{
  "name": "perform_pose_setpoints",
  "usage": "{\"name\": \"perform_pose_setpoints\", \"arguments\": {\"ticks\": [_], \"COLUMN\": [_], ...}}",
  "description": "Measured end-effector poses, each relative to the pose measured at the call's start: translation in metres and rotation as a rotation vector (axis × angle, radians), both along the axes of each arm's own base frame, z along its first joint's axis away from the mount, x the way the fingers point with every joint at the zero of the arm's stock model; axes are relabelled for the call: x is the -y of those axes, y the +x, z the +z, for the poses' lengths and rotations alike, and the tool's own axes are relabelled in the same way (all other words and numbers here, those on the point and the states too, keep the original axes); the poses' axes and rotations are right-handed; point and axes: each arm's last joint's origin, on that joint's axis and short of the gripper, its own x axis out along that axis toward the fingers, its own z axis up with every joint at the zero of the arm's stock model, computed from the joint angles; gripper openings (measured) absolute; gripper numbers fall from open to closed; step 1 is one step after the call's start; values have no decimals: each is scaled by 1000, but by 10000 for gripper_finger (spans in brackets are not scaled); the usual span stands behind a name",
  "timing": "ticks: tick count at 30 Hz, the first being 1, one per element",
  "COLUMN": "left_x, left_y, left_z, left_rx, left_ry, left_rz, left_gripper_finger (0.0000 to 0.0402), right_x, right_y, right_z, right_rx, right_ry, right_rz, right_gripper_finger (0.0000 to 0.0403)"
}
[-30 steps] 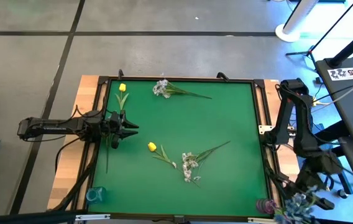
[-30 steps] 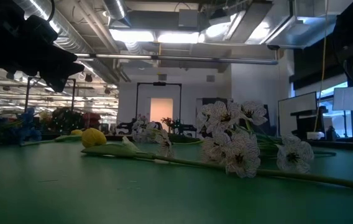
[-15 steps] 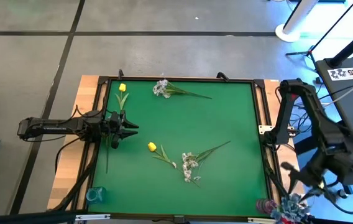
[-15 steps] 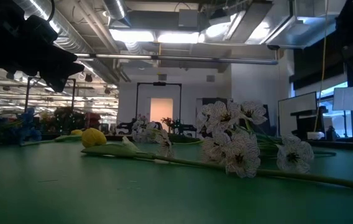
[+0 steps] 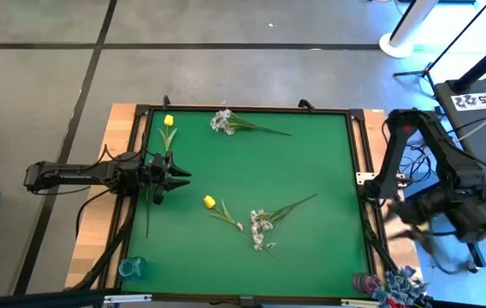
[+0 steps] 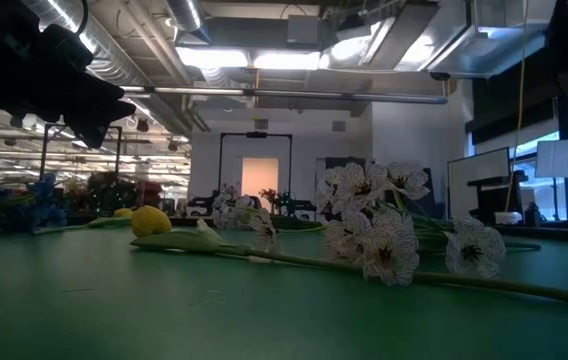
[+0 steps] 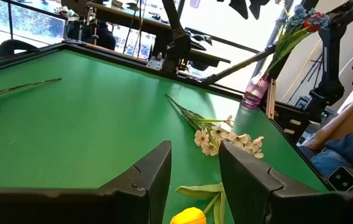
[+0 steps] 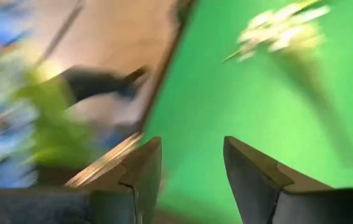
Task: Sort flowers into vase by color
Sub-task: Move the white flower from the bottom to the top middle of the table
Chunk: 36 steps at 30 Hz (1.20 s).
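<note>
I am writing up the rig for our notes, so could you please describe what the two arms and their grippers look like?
Both are dark, near-black jointed arms. The left gripper ends in two pointed, wedge-shaped fingers with flat inner faces, and black cables trail from that arm's base. The right gripper has the same angular dark fingers; its arm shows a small red spot near the top joint.
</note>
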Motion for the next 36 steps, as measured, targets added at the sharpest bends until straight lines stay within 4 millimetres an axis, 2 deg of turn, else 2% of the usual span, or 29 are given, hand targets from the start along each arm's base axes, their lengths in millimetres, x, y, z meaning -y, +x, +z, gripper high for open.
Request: {"name": "perform_pose_setpoints", "arguments": {"ticks": [4, 8, 12, 18, 22, 26, 31, 36], "left_x": [0, 0, 0, 0, 0, 0, 0, 0], "left_y": [0, 0, 0, 0, 0, 0, 0, 0], "left_z": [0, 0, 0, 0, 0, 0, 0, 0], "left_rx": [1, 0, 1, 0, 0, 0, 0, 0], "left_ry": [0, 0, 0, 0, 0, 0, 0, 0], "left_rz": [-1, 0, -1, 0, -1, -1, 0, 0], "left_gripper_finger": [132, 132, 132, 132, 132, 132, 132, 132], "right_x": [7, 7, -3, -24, -38, -39, -12, 16], "right_y": [27, 54, 92, 153, 188, 207, 213, 210], "right_z": [1, 1, -4, -26, -62, -118, -180, -210], "right_rx": [135, 143, 111, 43, 25, -11, -63, -126], "right_ry": [-112, -165, -249, -337, -445, -542, -552, -468], "right_rz": [-177, -264, -245, -59, 11, 65, -3, -38], "right_gripper_finger": [174, 174, 174, 174, 174, 174, 175, 200]}}
